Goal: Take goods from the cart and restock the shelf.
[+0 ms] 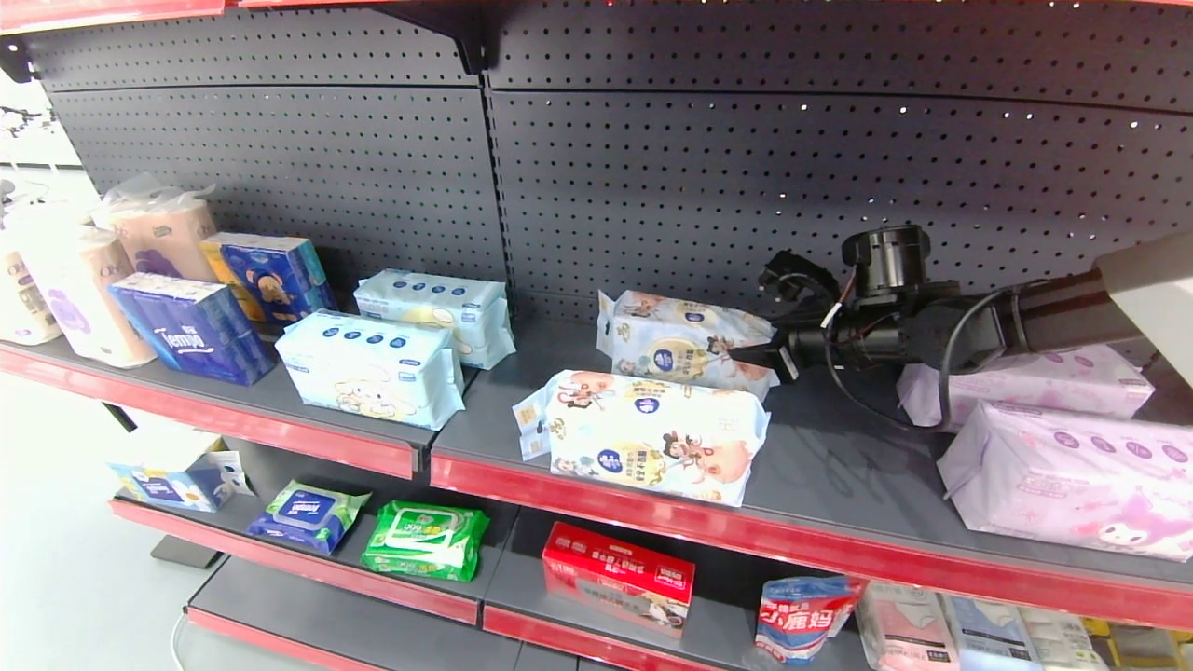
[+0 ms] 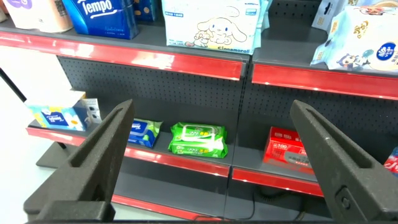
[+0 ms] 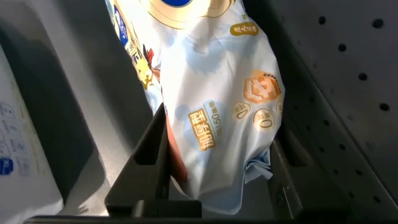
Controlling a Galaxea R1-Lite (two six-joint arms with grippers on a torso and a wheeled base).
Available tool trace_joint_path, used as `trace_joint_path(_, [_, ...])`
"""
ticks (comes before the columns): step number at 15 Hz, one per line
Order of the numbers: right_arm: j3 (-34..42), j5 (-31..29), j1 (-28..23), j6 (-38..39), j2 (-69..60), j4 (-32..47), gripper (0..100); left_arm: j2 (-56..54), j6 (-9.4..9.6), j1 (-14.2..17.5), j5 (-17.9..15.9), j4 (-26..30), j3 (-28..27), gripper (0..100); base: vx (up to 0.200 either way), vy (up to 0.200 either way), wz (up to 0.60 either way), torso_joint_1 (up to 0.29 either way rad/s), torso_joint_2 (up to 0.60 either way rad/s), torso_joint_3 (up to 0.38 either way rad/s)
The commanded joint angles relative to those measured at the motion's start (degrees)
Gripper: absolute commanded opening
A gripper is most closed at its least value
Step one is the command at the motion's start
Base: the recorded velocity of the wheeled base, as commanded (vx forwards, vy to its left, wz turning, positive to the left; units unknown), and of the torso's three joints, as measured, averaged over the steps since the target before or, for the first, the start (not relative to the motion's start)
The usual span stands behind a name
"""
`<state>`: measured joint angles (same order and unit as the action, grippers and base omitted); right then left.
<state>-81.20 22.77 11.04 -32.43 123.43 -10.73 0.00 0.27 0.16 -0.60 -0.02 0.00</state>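
Right gripper (image 1: 762, 358), centre-right of the head frame, is closed on one end of the rear tissue pack (image 1: 685, 340); the pack lies on the shelf (image 1: 839, 485) at frame centre; left gripper (image 2: 211, 130) is spread wide, empty.

The soft pack (image 3: 211, 106) clamped in my right gripper (image 3: 217, 158) carries, right between my jaws, a short line of pale-blue characters with a figure, and round gold badges beside it. Out past my left gripper's (image 2: 211, 109) spread jaws, big white lettering crosses the blue box (image 2: 99, 15) and small dark lettering runs under the cartoon dog on the white pack (image 2: 208, 25). The green pack (image 2: 198, 140) and red box (image 2: 286, 149) on the shelf below bear print too small to make out.
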Motion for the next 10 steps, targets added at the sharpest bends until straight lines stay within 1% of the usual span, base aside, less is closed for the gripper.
trace_joint_path(1, [1.4, 0.69, -0.06, -0.62, -1.35, -0.08, 0, 0.0, 0.0, 0.02, -0.02, -0.06, 0.0, 100, 0.0, 0.0, 0.0, 0.0, 0.0, 0.0])
trace_joint_path(10, [4.03, 0.52, 0.73, -0.62, -2.4, -0.61, 0, 0.0, 0.0, 0.02, -0.02, 0.02, 0.0, 100, 0.0, 0.0, 0.0, 0.0, 0.0, 0.0])
